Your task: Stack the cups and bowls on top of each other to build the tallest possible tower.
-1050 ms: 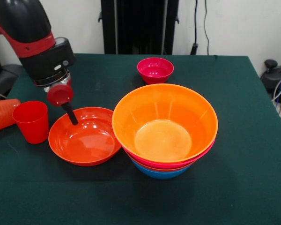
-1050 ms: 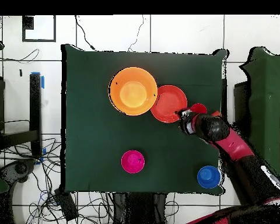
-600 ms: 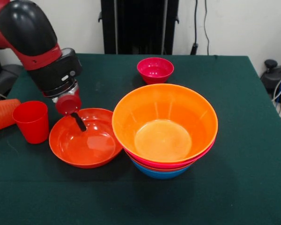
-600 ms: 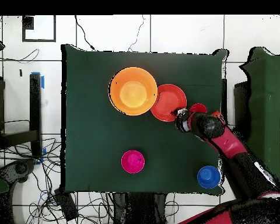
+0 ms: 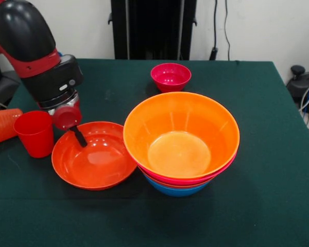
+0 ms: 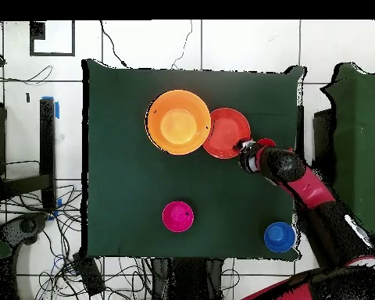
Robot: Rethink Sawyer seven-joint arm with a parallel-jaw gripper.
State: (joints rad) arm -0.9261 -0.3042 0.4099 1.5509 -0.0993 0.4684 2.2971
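My gripper [image 5: 79, 138] is shut on the left rim of a wide red-orange bowl [image 5: 95, 163], with one black finger showing inside the rim. From overhead the gripper [image 6: 243, 146] is at that bowl's [image 6: 227, 132] edge. The tower [image 5: 181, 139] stands right beside it: a large yellow-orange bowl on top, a pink rim under it, a blue bowl [image 5: 177, 190] as base. A smooth red cup [image 5: 35, 133] stands upright left of the gripper. A ribbed orange cup [image 5: 0, 125] lies on its side at the far left. A small magenta bowl [image 5: 170, 76] sits apart.
A small blue bowl [image 6: 279, 236] sits near the table corner beside the arm, seen from overhead. The dark green tablecloth [image 5: 268, 170] ends close to the orange cup on the left. The held bowl's rim nearly touches the tower.
The gripper went right, then came back left. The red-orange bowl has shifted with it, a little toward the table's front edge, and sits closer to the tower in the overhead view.
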